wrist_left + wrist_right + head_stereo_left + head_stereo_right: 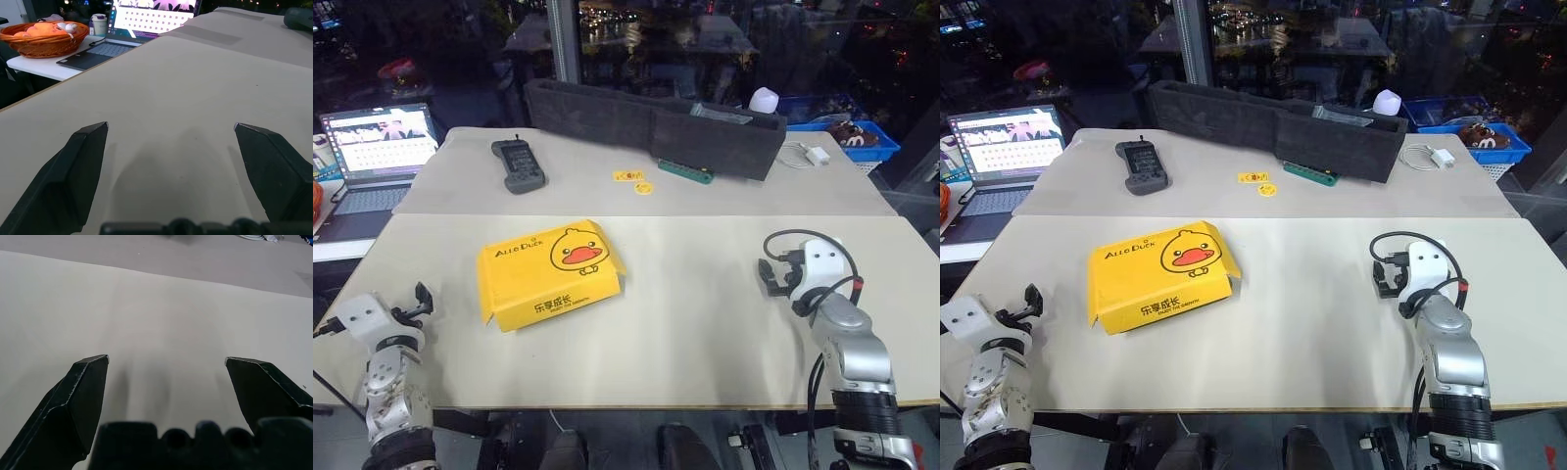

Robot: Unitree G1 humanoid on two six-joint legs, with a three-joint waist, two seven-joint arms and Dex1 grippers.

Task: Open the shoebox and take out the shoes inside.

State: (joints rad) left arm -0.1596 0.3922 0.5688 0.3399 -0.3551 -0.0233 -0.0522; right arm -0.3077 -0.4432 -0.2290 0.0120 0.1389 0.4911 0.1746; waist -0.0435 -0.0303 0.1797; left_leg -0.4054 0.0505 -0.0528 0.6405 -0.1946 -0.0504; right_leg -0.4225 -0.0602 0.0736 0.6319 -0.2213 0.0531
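shoebox (551, 271) lay flat on the pale surface (705, 323), lid shut, its yellow top with the duck face turned up, a little left of the middle. left tool (171, 128) hovered low near the surface's left edge, well apart from the shoebox, its two black fingers (73, 171) spread wide with nothing between them. right tool (770, 277) hung over the right side of the surface, also far from the shoebox, fingers (80, 396) wide apart and holding nothing. further back sat a dark handset (518, 164), two small yellow tags (632, 179), a green strip (685, 171) and a long dark grey foam tray (646, 122). a laptop (374, 157) stood open on a side desk to the left.
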